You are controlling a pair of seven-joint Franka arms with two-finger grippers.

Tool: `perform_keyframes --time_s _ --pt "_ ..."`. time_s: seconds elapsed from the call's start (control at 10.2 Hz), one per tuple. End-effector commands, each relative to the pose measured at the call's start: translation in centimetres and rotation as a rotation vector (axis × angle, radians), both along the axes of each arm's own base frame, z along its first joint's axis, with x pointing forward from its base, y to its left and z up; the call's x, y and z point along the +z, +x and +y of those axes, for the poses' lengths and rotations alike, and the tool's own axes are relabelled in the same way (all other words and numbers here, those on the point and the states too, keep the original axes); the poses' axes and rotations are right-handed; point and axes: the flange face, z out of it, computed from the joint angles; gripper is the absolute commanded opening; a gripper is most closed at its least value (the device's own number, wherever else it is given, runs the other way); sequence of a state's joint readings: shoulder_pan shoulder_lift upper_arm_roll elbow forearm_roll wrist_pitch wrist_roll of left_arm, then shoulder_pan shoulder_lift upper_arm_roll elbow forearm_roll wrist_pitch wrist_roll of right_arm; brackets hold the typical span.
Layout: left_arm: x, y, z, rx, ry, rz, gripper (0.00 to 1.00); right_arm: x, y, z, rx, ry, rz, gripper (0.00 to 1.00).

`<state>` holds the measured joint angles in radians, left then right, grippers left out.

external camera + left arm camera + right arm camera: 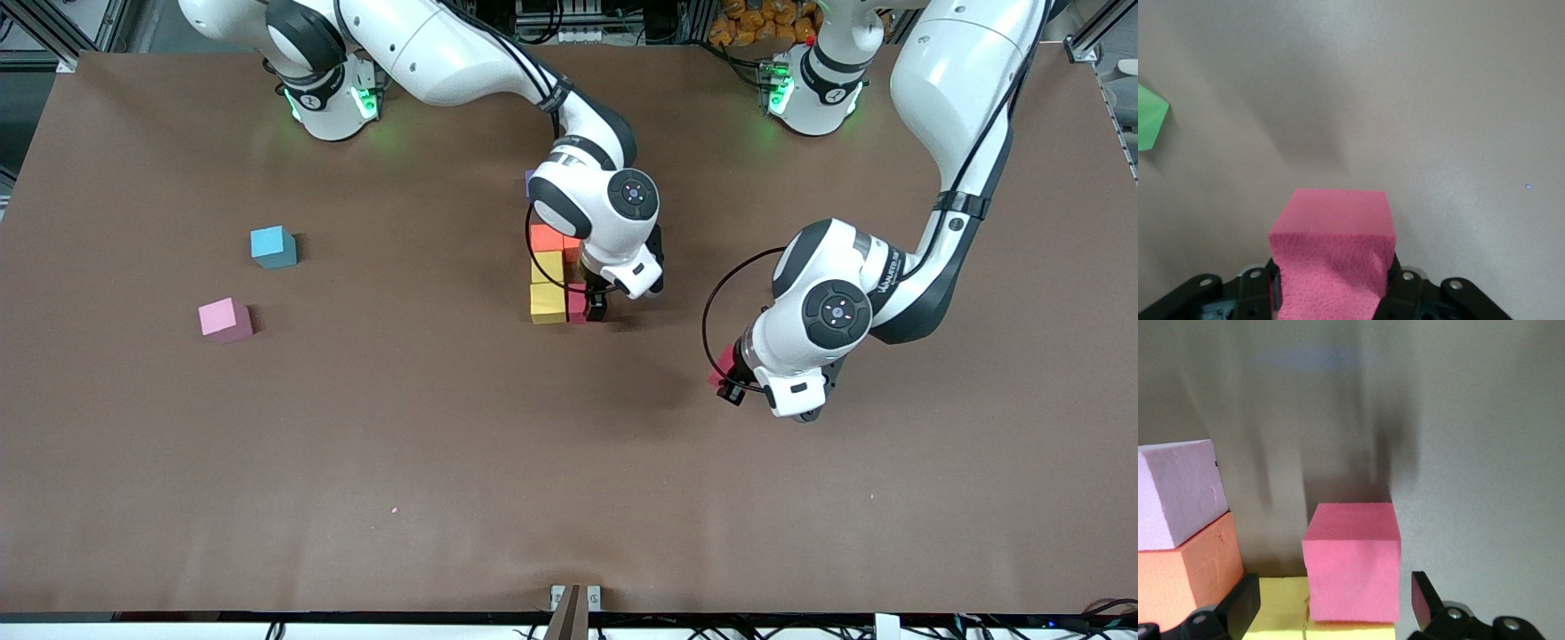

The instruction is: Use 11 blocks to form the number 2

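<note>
A cluster of blocks sits mid-table: a purple cube (531,182), an orange one (544,237), two yellow ones (548,267), and a red cube (577,304) beside the nearer yellow one. My right gripper (590,308) is down at this cluster, open, with a finger on each side of the red cube (1351,563) and a gap on both sides. My left gripper (731,384) is shut on another red cube (1335,253), high over bare table toward the left arm's end. A sky blue cube (273,246) and a pink cube (225,319) lie apart toward the right arm's end.
A green cube (1148,117) lies on the table at the edge of the left wrist view; it is hidden in the front view. The brown table (444,462) stretches wide toward the front camera. A second orange cube (572,249) sits under the right wrist.
</note>
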<state>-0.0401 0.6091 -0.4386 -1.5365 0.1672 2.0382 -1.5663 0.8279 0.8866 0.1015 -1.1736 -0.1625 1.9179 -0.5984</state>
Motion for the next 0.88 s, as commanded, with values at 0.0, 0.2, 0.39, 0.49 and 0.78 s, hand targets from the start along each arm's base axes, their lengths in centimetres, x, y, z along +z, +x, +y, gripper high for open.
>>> perform_keyframes --time_s 0.0,0.2,0.39,0.49,0.78 --pt "0.8 -2.0 0.3 0.098 0.002 0.029 0.37 2.3 3.0 -2.9 -0.059 0.003 0.003 1.00" --pt "0.1 -2.4 0.5 0.203 0.001 0.057 0.38 2.4 8.8 -8.7 -0.173 0.004 0.002 1.00" --pt "-0.7 -4.1 -0.9 0.282 -0.018 0.037 0.38 3.2 14.9 -16.6 -0.316 0.001 -0.019 1.00" --pt "-1.4 -5.2 -1.6 0.331 -0.031 0.020 0.38 4.1 17.7 -21.0 -0.401 0.002 -0.037 1.00" --pt "-4.4 -9.0 -4.3 0.421 -0.075 -0.001 0.38 7.7 22.9 -32.3 -0.644 0.027 -0.076 1.00"
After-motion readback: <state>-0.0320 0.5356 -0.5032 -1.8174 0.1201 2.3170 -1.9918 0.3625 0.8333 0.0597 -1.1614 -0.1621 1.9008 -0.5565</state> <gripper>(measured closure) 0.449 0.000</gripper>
